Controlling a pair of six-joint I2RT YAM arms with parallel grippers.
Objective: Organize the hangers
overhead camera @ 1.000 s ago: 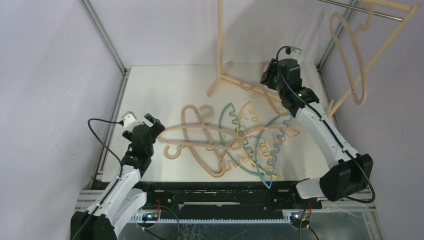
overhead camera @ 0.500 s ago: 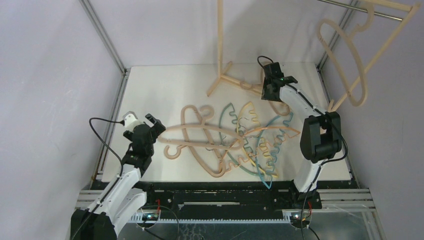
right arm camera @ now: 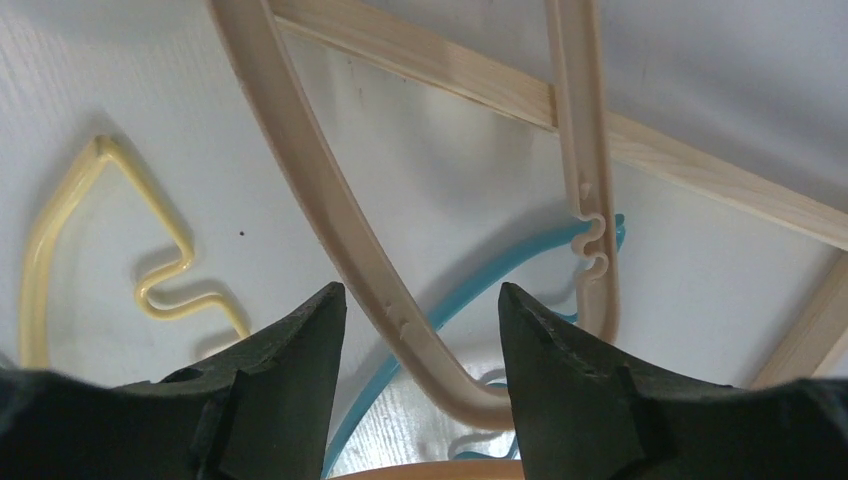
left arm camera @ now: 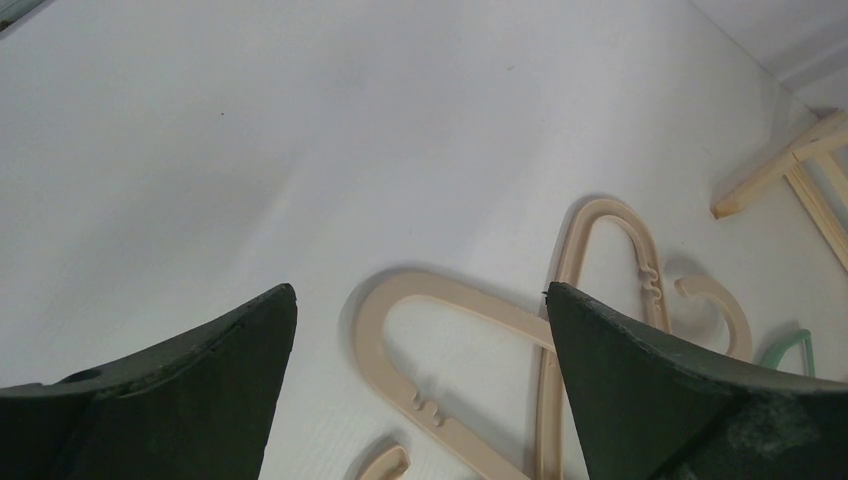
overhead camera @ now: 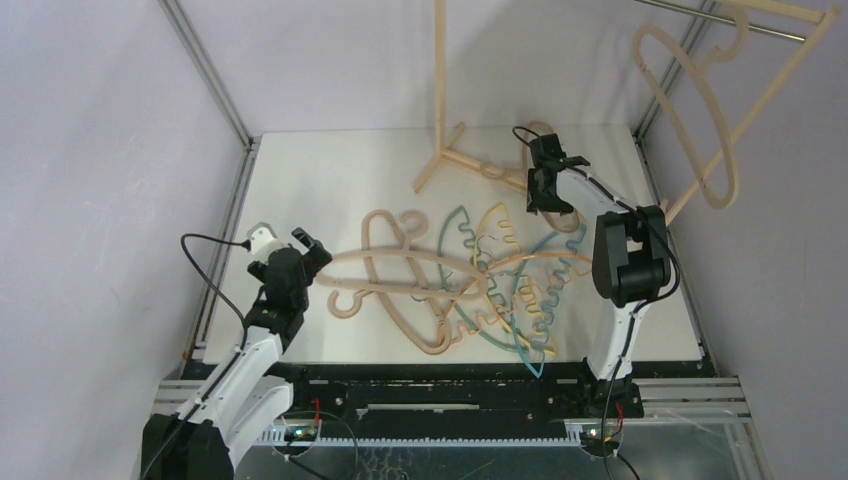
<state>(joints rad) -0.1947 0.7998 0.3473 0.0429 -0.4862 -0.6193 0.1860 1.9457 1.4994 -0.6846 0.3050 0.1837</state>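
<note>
**Two claws, both open, above a counter (overhead camera: 320, 170) of tangled hangers**

The right claw (right arm camera: 420, 300) has its fingers apart, astride the looped end of one smooth beige hanger (right arm camera: 330, 210). The pale wooden rack foot (right arm camera: 700, 180) lies at 12 o'clock, with one wavy blue hanger (right arm camera: 560, 243) and one yellow hanger (right arm camera: 50, 230) close by. The left claw (overhead camera: 288, 240) gapes wide, with the pile at its 3 o'clock. The pile also holds one teal hanger (overhead camera: 447, 235), one orange hanger (overhead camera: 540, 258) and overlapping beige ones I cannot count. One hanging hanger (overhead camera: 700, 110) is on the metal rod (overhead camera: 740, 25).

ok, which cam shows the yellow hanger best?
Top external: the yellow hanger shows nearly end to end, though partly overlapped. Right wrist shows only one wavy end of it, close up. Left wrist doesn't show it.
</note>
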